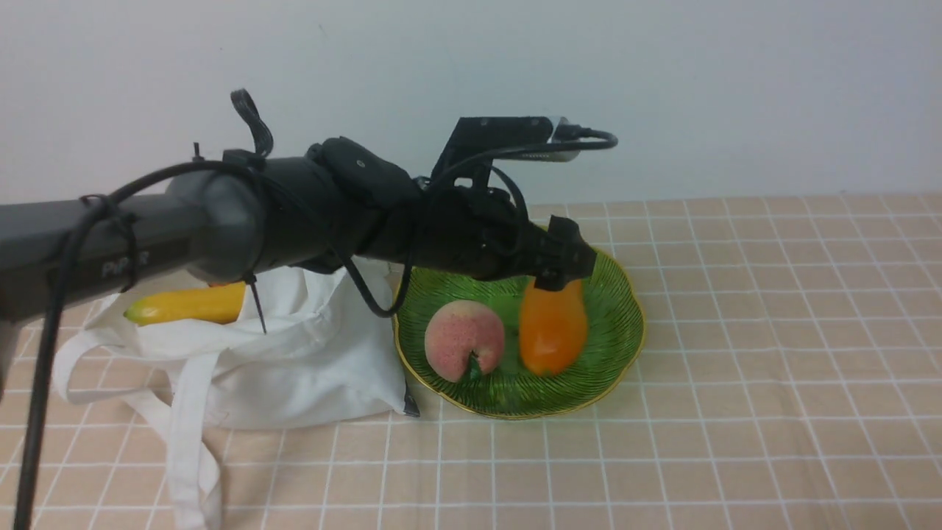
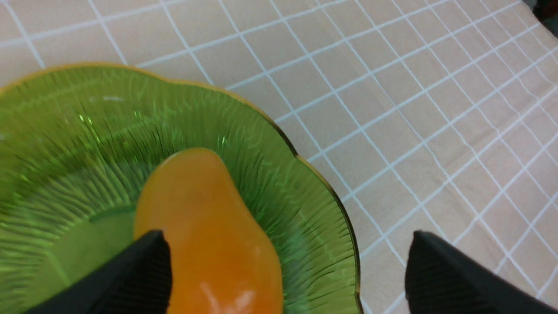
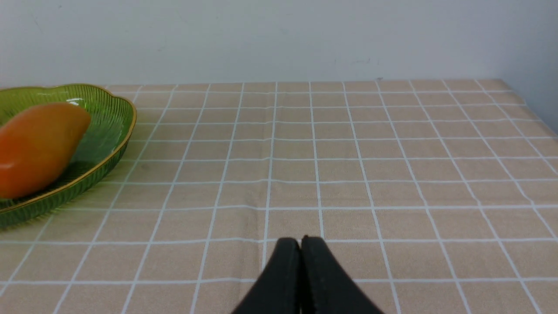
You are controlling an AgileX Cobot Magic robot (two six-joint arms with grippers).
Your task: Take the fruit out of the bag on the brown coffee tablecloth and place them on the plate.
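Note:
The green glass plate (image 1: 625, 346) holds the pink peach (image 1: 464, 340) and the orange-yellow mango (image 1: 552, 327). My left gripper (image 1: 563, 269) hangs just over the far end of the mango, open. In the left wrist view my left gripper (image 2: 287, 235) has its fingers (image 2: 144, 270) wide apart, with the mango (image 2: 205, 235) next to one of them on the plate (image 2: 305, 209). The white bag (image 1: 294, 353) lies left of the plate with the yellow banana (image 1: 188, 304) showing at its mouth. The red fruit is hidden. My right gripper (image 3: 301, 240) is shut and empty above the tablecloth (image 3: 348, 174).
The bag's long strap handles (image 1: 184, 442) trail toward the front left over the checked cloth (image 1: 736, 368). A white wall stands behind the table. In the right wrist view, the plate (image 3: 109, 148) and mango (image 3: 39, 144) lie at one side.

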